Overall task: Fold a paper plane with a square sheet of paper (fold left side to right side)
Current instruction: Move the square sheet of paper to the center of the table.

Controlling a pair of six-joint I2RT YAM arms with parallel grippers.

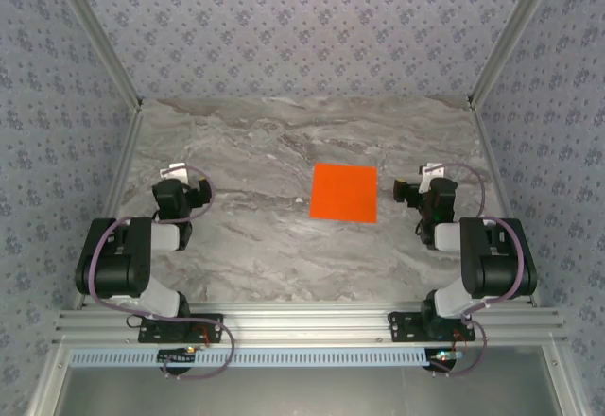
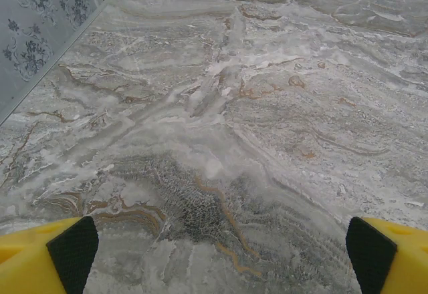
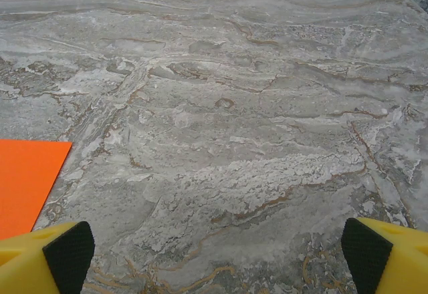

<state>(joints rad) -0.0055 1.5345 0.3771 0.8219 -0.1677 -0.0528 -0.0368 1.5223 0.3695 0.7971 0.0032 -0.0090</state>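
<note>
Grey marbled table, flat square sheet of paper lying right of centre

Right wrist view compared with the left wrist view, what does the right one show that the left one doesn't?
Right wrist: a corner of the square sheet of paper, lying flat on the table at the picture's left edge.
Left wrist: a patterned wall in the upper left corner.
Shared: the marbled table, and each camera's own gripper at the bottom, the right gripper and the left gripper, both open, with bare table between their yellow, black-padded fingers.
</note>
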